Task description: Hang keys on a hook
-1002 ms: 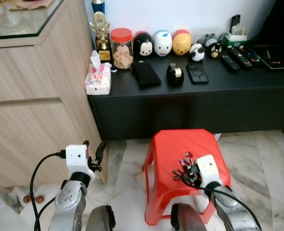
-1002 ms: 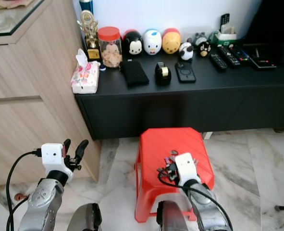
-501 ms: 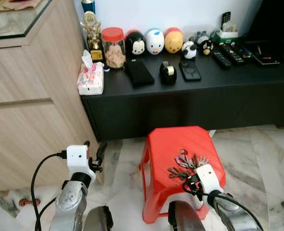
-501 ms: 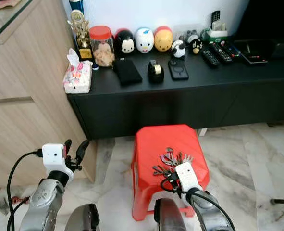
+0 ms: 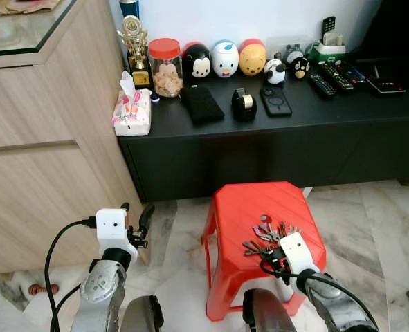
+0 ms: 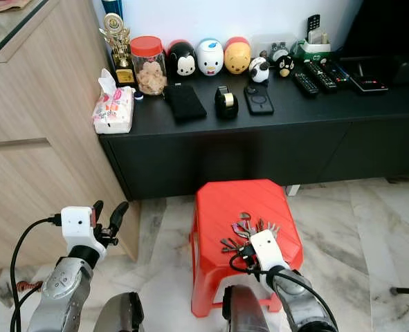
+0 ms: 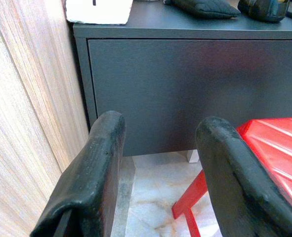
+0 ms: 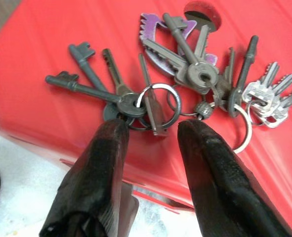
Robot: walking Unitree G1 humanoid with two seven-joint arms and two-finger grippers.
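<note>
Free room is left above the red stool (image 5: 259, 207); passage is blocked far by the black cabinet (image 5: 273, 149), left by the wooden cupboard (image 5: 45, 159).

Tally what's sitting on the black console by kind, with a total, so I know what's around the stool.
Round character toys: 6
Remote controls: about 3
Tissue pack: 1
Snack jar: 1
Trophy: 1
Black pouch: 1
Tape dispenser: 1
Phone: 1
Total: about 15
</note>
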